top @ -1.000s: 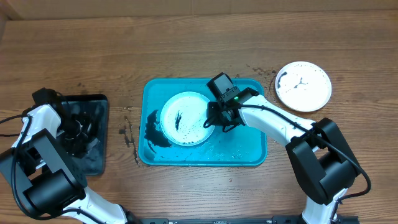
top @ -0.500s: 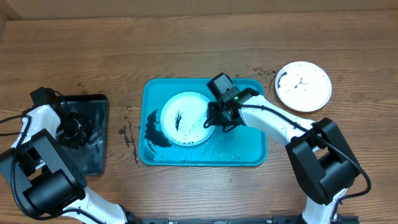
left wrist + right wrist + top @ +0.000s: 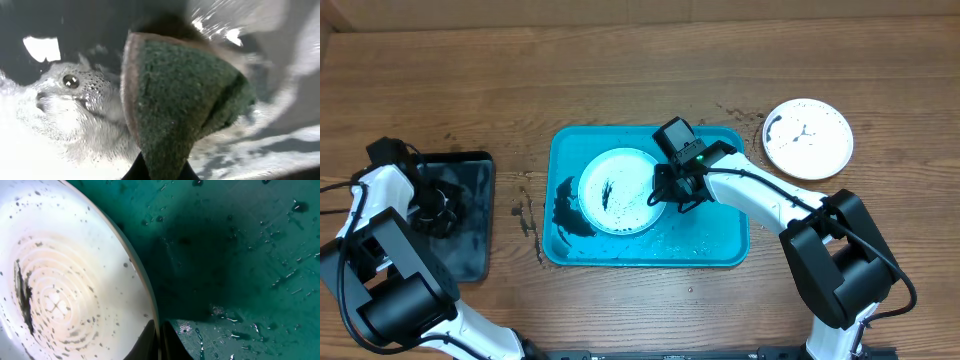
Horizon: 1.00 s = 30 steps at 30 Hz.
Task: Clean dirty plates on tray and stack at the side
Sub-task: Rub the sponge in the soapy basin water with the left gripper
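Left gripper: your left gripper [image 3: 160, 172] is pinching the lower end of the dark green scouring sponge with a tan edge [image 3: 185, 105], jaws pressed together on it, over the small black rectangular tray [image 3: 470, 260], where foam is lying.
Right gripper: your right gripper [image 3: 160, 342] is clamping the rim of the round white shallow plate [image 3: 65, 280].
Plate position: it is sitting left of centre in the large turquoise plastic tray [image 3: 720, 245]; I cannot tell whether the clamped edge is lifted.
Plate look: a black streak is running near its middle, with specks scattered around.
Other plate: a second smeared white plate [image 3: 808, 138] is lying on the wooden table [image 3: 640, 70], well apart.
Your step: you are likely fetching the sponge. It is soft and wet, so lift slowly, hold the plate steady, and scrub the streak first.
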Motion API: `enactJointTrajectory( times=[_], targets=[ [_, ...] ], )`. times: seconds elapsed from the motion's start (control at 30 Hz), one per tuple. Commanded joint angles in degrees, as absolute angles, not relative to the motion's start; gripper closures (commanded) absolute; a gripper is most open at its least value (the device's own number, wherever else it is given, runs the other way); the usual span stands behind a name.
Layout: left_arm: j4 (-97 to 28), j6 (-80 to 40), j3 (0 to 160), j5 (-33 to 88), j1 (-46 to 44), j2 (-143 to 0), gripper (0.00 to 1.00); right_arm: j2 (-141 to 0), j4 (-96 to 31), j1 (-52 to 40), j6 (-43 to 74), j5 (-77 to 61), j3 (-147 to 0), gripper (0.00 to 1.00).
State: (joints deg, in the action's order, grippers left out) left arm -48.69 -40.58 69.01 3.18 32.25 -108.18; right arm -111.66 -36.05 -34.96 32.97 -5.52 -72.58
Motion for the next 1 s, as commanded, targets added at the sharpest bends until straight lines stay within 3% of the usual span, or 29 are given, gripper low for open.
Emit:
enactJointTrajectory(
  times=[0.0, 0.23, 0.5, 0.9, 0.93, 0.97],
  targets=[
    [-55.29, -38.54, 77.45, 2.35, 32.18, -106.80, 0.96, -111.57, -35.90, -34.92, 33.04, -4.49, -72.36, 0.96],
    [-68.90, -38.57, 86.87, 4.75, 32.18, -103.07, 0.96, -111.57, -35.83, -34.92, 33.04, -4.49, -72.36, 0.96],
    [-69.95, -33.39, 86.72, 18.09, 32.36, -106.65, 0.96, -111.57, -35.90, -34.92, 33.04, -4.49, -72.36, 0.96],
    [-65.45, -33.63, 86.72, 5.69, 32.64, -119.90, 0.96, -111.57, -36.21, -34.92, 33.04, -4.49, -72.36, 0.96],
    [-65.30, -33.63, 86.72, 5.76, 32.64, -120.11, 0.93, -111.57, -36.18, -34.92, 33.04, -4.49, -72.36, 0.96],
    [-65.23, -33.63, 86.72, 5.74, 32.64, -120.29, 0.78, -111.57, -36.10, -34.92, 33.04, -4.49, -72.36, 0.96]
  ],
)
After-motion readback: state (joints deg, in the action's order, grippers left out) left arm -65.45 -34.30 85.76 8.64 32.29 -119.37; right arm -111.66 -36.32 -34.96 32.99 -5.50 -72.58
